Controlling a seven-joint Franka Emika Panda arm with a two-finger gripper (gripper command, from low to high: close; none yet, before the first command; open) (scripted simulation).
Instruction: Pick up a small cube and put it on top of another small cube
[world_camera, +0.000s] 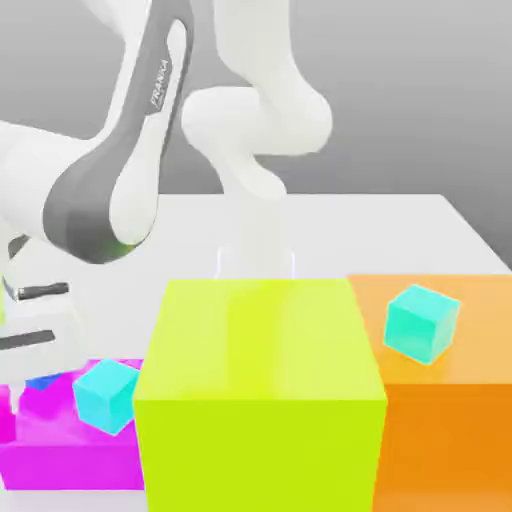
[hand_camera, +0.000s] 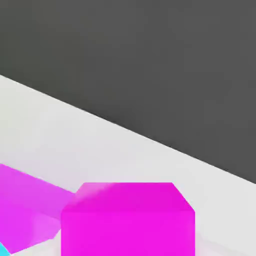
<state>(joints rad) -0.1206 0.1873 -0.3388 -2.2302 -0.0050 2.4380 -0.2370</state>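
Observation:
A small blue cube (world_camera: 42, 382) shows as a sliver on top of the low magenta block (world_camera: 70, 440) at the exterior view's lower left, mostly hidden by my hand. My gripper (world_camera: 36, 374) is not shut on it. A light cyan cube (world_camera: 105, 394) sits just to its right on the same magenta block. In the hand view a magenta block (hand_camera: 127, 220) lies close below, with a corner of a cyan cube (hand_camera: 2, 250) at the picture's edge.
A big yellow-green block (world_camera: 260, 390) stands in the middle, much taller than the magenta one. To its right an orange block (world_camera: 440, 420) carries a second cyan cube (world_camera: 422, 321). White table (world_camera: 380, 230) stretches behind; my arm arches over the left side.

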